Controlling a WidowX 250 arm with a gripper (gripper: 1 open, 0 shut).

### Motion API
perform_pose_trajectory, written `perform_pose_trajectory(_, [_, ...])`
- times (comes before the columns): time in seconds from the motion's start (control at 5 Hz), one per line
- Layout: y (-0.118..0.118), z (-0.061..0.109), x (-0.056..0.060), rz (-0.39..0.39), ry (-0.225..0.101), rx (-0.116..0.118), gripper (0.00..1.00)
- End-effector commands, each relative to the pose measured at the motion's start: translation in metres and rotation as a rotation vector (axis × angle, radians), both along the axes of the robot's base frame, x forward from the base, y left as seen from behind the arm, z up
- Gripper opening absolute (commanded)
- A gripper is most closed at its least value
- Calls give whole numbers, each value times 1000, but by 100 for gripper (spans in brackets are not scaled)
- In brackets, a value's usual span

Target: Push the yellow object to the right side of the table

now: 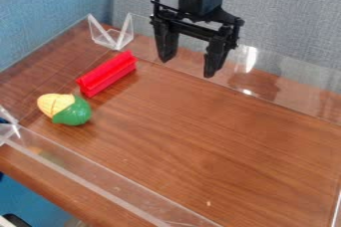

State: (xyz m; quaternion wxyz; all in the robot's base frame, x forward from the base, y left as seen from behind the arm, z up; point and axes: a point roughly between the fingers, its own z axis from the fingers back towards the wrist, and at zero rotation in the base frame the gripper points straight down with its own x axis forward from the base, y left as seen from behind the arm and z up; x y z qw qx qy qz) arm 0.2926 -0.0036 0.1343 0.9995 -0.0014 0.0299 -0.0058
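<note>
Camera view showed the claw spread wide and empty at the worktop's rear, well apart from the yellow object near the left wall; a sound push would start from its left side.

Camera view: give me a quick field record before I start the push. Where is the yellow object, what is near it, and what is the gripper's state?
yellow object: lying near the table's left edge, yellow end left, green end right
red block: behind the yellow object, apart from it
gripper: open, pointing down, empty, above the table's far middle
contact: none with the yellow object
table: wood-grain top, low clear walls
push: not yet begun
</note>
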Motion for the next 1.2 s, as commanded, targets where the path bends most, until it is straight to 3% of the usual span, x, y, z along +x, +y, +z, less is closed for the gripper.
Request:
perform_pose_trajectory(0.0, [10, -7, 4, -18, 18, 0, 100])
perform_pose_trajectory(0.2, [35, -13, -2, -72, 44, 3, 100])
perform_pose_trajectory(0.4, [74, -15, -14, -101, 38, 13, 100])
perform_pose_trajectory(0.8, [106, -13, -29, -291, 25, 39, 100])
perform_pose_trajectory(1.0, [110, -25, -21, -348, 38, 45, 100])
